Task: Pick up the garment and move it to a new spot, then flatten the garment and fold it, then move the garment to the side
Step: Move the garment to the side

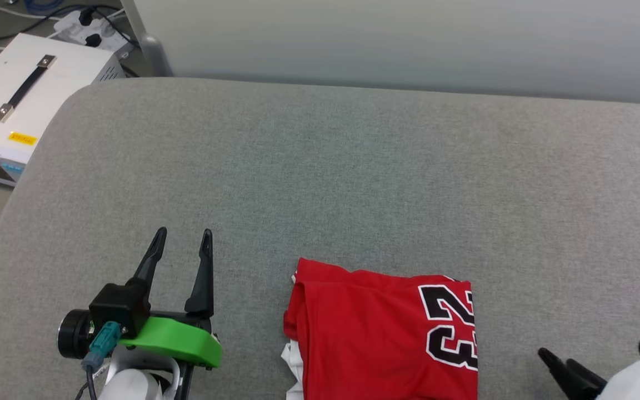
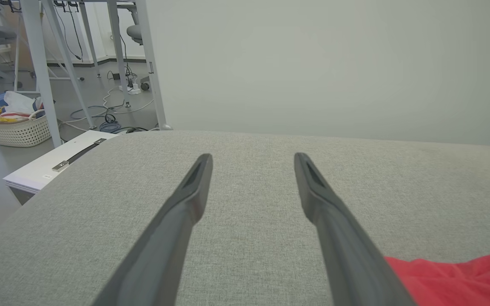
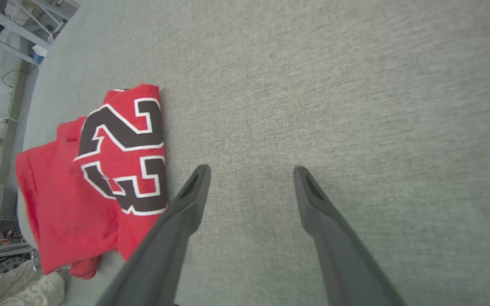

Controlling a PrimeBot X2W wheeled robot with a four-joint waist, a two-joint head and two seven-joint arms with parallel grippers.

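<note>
The folded red soft-fabric garment (image 1: 375, 328) lay on the grey cushion (image 1: 353, 166). The left gripper (image 1: 183, 233) and right gripper (image 3: 251, 170) were empty, jaws spread. A white woven basket (image 2: 17, 132) held crumpled cloths (image 2: 13, 104).

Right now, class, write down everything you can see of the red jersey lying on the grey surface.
The garment is a red, soft-looking jersey, folded into a compact, roughly rectangular bundle with a few creases. A black, white-outlined "23" lies sideways along its right edge, and a bit of white fabric peeks out at its lower left. It lies flat on the grey cloth surface, on the side nearest the robot. The left gripper and right gripper flank it, both open, neither touching it.
</note>
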